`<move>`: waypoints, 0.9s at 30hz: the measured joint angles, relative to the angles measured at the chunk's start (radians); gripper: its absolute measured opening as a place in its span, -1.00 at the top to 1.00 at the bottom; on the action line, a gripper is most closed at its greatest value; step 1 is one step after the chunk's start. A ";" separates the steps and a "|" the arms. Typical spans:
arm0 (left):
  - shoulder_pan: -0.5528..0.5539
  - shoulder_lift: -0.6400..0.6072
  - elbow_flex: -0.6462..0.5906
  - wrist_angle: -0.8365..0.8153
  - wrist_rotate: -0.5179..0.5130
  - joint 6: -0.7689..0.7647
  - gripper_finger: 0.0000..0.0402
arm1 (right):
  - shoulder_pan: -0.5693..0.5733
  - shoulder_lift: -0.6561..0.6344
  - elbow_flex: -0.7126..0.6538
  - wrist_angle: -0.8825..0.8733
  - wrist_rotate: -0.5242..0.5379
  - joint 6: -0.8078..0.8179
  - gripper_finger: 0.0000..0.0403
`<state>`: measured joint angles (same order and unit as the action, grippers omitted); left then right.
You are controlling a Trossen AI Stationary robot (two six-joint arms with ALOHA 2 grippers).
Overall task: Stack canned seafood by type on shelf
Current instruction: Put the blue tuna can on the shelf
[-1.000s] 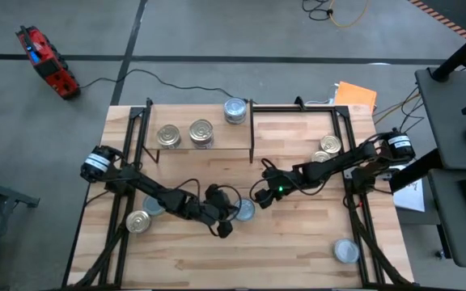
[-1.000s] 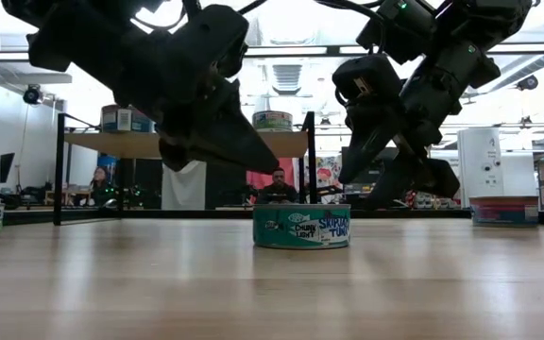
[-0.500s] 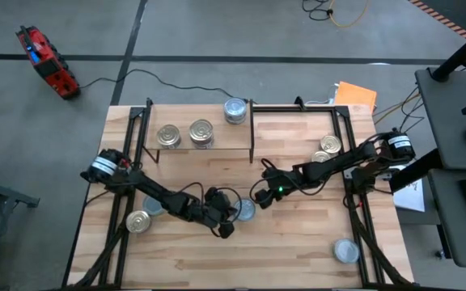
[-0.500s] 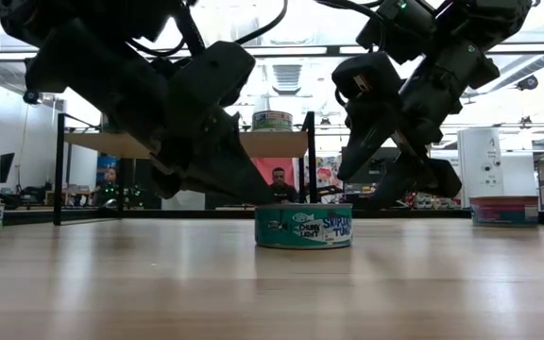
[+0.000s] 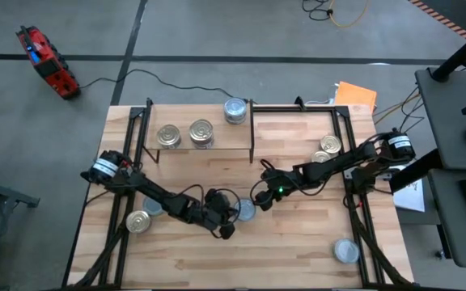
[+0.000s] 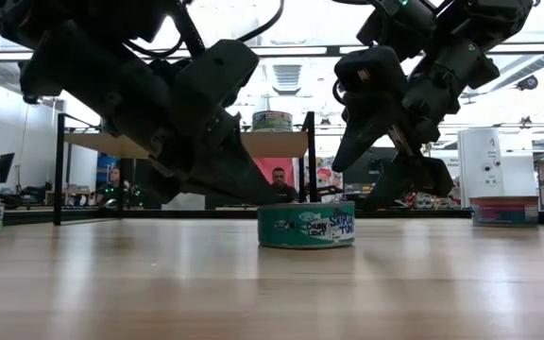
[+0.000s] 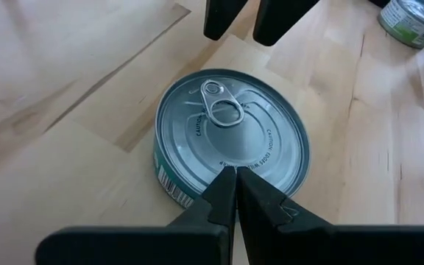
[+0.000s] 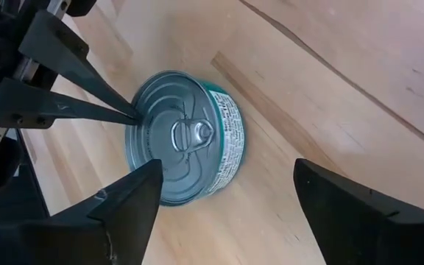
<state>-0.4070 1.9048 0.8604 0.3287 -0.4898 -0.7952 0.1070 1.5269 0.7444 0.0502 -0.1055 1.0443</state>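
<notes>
Sitting flat on the table, mid-front: one silver-lidded tin. Left gripper squeezed tight, tips touching the tin's near edge. Right gripper spread wide, just above and beside the same tin, holding nothing. Up on the shelf: three more tins.

Readable text: one tin's label and lid only.

In the low view, the teal-green side label of the silver-lidded tin standing mid-bench reads "CHUNK LIGHT" in small white letters and, beside it, larger white letters that seem to say "SKIPJACK TUNA", partly cut by the tin's curve. In the left wrist view the same tin's lid bears fine embossed lettering curving around the pull tab, with "CAUTION" readable on both sides of it. The print on the tin's side in the right wrist view is illegible.
</notes>
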 joint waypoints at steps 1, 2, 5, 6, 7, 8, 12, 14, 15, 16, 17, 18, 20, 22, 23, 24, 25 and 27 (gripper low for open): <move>-0.001 0.000 0.000 -0.002 -0.005 0.000 1.00 | 0.000 0.000 0.000 0.000 0.000 -0.002 -0.48; -0.003 0.000 -0.001 -0.005 -0.009 -0.003 1.00 | 0.000 0.000 0.000 0.000 -0.001 -0.006 -0.48; -0.006 0.003 -0.003 -0.007 -0.016 -0.013 1.00 | 0.005 0.000 -0.001 0.007 -0.007 -0.006 -0.48; -0.007 0.004 -0.003 -0.008 -0.018 -0.016 1.00 | 0.008 0.000 -0.001 0.014 -0.007 -0.006 -0.47; -0.009 0.004 -0.004 -0.009 -0.019 -0.018 1.00 | 0.012 0.000 -0.001 0.022 -0.007 -0.006 -0.46; -0.010 0.005 -0.004 -0.011 -0.022 -0.019 1.00 | 0.014 0.000 -0.001 0.030 -0.007 -0.006 -0.46; -0.011 0.016 -0.012 -0.053 -0.006 -0.025 1.00 | 0.016 0.000 -0.001 0.038 -0.002 0.007 -0.45; -0.011 0.012 -0.011 -0.047 -0.005 -0.034 1.00 | 0.015 0.000 -0.001 0.039 0.001 0.007 -0.45; -0.011 0.010 -0.009 -0.039 -0.009 -0.037 1.00 | 0.015 0.000 -0.001 0.039 0.001 0.007 -0.46; -0.011 0.010 -0.008 -0.035 -0.010 -0.037 1.00 | 0.015 0.000 -0.001 0.040 0.001 0.006 -0.47; -0.011 0.010 -0.008 -0.038 -0.010 -0.038 1.00 | 0.015 0.000 -0.001 0.044 0.001 0.005 -0.49; -0.011 0.010 -0.008 -0.040 -0.012 -0.041 1.00 | 0.015 0.000 -0.001 0.049 0.001 0.004 -0.50; -0.011 0.010 -0.007 -0.032 -0.016 -0.051 1.00 | 0.019 0.000 -0.001 0.066 -0.006 0.003 -0.53; -0.011 0.010 -0.003 -0.031 -0.017 -0.056 1.00 | 0.026 0.000 0.004 0.092 -0.014 0.007 -0.55; -0.011 0.010 0.000 -0.032 -0.017 -0.056 1.00 | 0.030 0.000 0.010 0.099 -0.021 0.013 -0.56; -0.011 0.010 0.003 -0.031 -0.017 -0.056 1.00 | 0.034 0.000 0.016 0.101 -0.024 0.016 -0.57; -0.011 0.010 0.007 -0.029 -0.018 -0.056 1.00 | 0.038 0.000 0.019 0.101 -0.025 0.018 -0.58; -0.011 0.009 0.013 -0.025 -0.018 -0.055 1.00 | 0.044 0.000 0.023 0.097 -0.026 0.035 -0.60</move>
<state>-0.4183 1.9141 0.8735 0.3038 -0.5083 -0.8506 0.1511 1.5269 0.7670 0.1474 -0.1318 1.0797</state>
